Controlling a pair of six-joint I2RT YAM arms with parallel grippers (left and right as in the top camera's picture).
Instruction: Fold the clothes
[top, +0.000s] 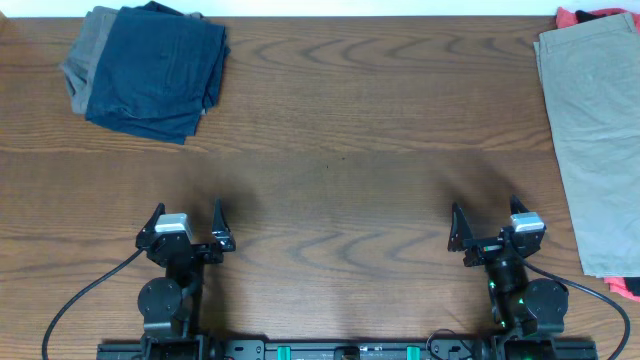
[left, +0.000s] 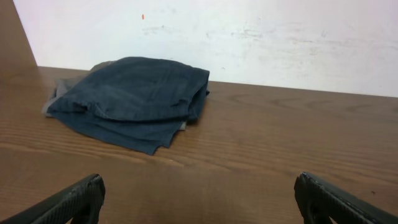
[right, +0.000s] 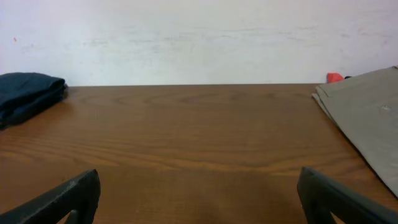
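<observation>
The light khaki shorts (top: 595, 140) lie flat along the table's right edge, running from the far corner toward the front. They also show at the right of the right wrist view (right: 367, 118). My left gripper (top: 187, 222) is open and empty near the front left of the table, in its wrist view (left: 200, 198) over bare wood. My right gripper (top: 484, 226) is open and empty near the front right, a little left of the shorts, in its wrist view (right: 199, 196) over bare wood.
A folded pile of navy-blue and grey garments (top: 150, 68) sits at the far left, also in the left wrist view (left: 130, 99). A red-and-black garment (top: 590, 16) peeks out from under the shorts at the far right corner and again at the front right (top: 625, 287).
</observation>
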